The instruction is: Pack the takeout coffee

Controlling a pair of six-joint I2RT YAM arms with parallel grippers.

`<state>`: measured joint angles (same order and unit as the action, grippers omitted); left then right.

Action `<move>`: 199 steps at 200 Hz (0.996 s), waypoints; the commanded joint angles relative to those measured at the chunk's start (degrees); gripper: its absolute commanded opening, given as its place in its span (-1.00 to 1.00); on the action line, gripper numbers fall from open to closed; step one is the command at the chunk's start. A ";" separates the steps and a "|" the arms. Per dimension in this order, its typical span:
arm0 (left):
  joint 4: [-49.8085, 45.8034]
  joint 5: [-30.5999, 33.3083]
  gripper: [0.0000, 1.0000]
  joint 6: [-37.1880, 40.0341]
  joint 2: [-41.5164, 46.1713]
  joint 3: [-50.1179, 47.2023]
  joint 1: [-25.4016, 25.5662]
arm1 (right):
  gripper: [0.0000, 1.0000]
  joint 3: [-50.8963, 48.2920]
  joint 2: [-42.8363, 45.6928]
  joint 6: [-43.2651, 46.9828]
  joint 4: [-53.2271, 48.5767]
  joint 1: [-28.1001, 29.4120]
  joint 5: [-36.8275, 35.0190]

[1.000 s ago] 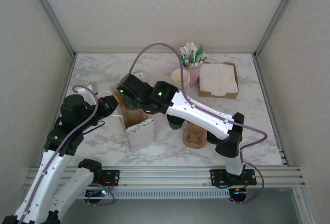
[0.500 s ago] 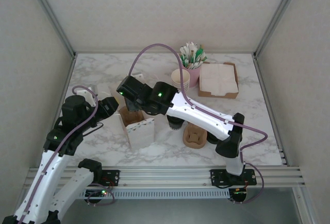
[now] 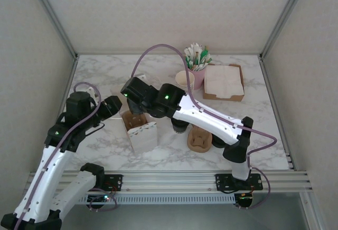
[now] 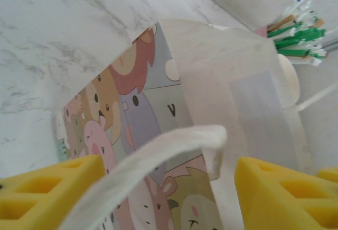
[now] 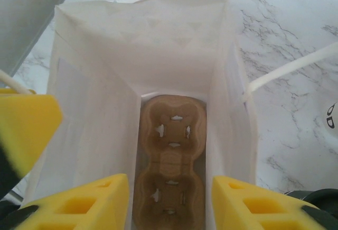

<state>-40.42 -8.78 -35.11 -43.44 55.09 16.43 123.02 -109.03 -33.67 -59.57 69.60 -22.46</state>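
The right arm stretched leftward, right claw (image 5: pixel 169 187) spread above the open white paper bag (image 5: pixel 95 108); left claw (image 4: pixel 169 185) also spread.

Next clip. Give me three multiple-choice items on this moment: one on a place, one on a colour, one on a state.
1. Where does the brown pulp carrier in the right wrist view lie?
A. On the tabletop behind the bag
B. Inside the white bag, on its bottom
C. On the floor

2. What colour is the cup that holds the green-and-white sticks?
A. Blue
B. Pink
C. Black

3. In what state are that carrier's two slots?
A. Both hold cups
B. One holds a cup
C. Both empty

Answers:
1 B, as the bag's walls rise around it on all sides.
2 B, as its side shows pink in the top view.
3 C, as both slots lie bare, with their cut slits showing.
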 commanded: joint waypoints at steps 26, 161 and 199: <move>-3.95 0.51 0.56 0.35 -0.35 4.04 0.53 | -0.06 -0.24 3.15 1.77 -0.02 0.71 0.57; -18.54 13.45 1.00 8.58 -2.22 16.72 0.54 | 0.01 -0.80 4.54 2.88 -0.72 0.81 0.66; -19.49 15.87 1.00 8.24 -2.26 19.31 0.54 | 0.04 -1.11 4.89 3.12 -1.14 0.88 0.40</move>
<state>-57.39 3.51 -27.97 -45.84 71.35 16.43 122.45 -106.91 -31.46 -59.61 69.80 -21.34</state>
